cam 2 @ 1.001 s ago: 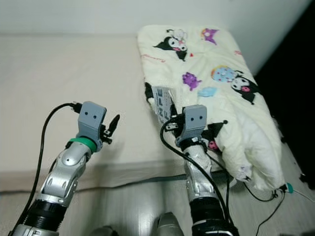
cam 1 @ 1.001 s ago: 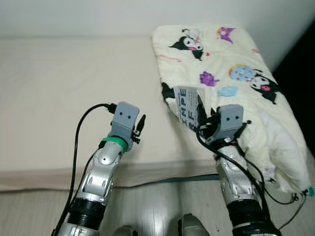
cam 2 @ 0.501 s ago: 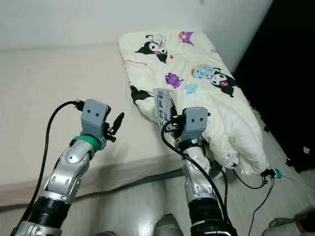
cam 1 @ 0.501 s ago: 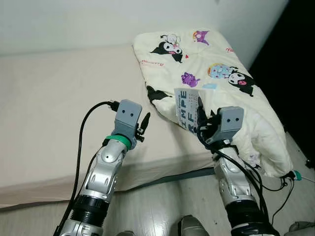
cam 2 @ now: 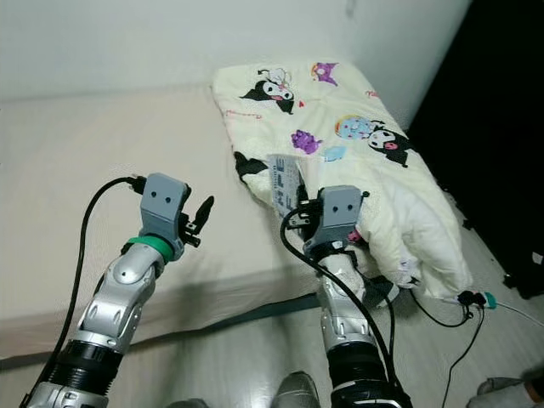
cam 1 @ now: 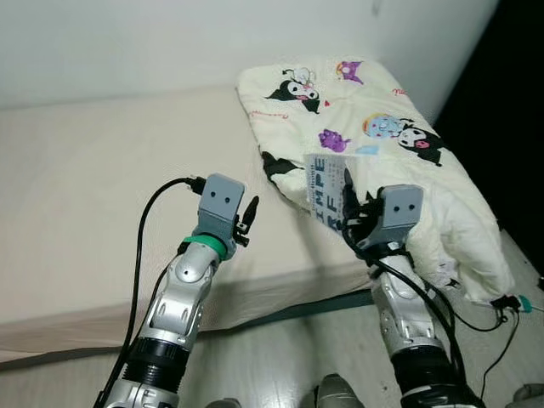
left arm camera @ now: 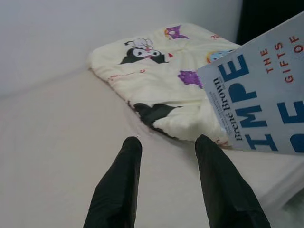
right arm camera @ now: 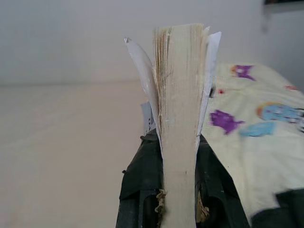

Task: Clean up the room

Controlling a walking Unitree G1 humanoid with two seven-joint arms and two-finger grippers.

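Note:
My right gripper (cam 1: 348,212) is shut on a pale blue paperback book (cam 1: 324,190) with dark blue letters, held upright over the bed's near edge. The right wrist view looks at the book's page edge (right arm camera: 180,118) clamped between the black fingers (right arm camera: 140,180). My left gripper (cam 1: 248,217) is open with nothing in it, raised above the beige mattress (cam 1: 93,195); its two fingers (left arm camera: 118,185) stand apart in the left wrist view, where the book cover (left arm camera: 266,99) is at one side. A cream comforter with cartoon prints (cam 1: 374,136) lies on the bed's right part.
A white wall (cam 1: 170,34) runs behind the bed. A dark opening (cam 1: 510,102) lies at the right. On the pale wood floor (cam 1: 280,357), a black cable (cam 1: 476,310) trails to a teal-tipped plug (cam 2: 486,299) by the comforter's hanging corner.
The camera has shifted, so the bed and comforter sit differently in the picture. Both arms keep their pose; the right gripper still holds the book and the left stays open.

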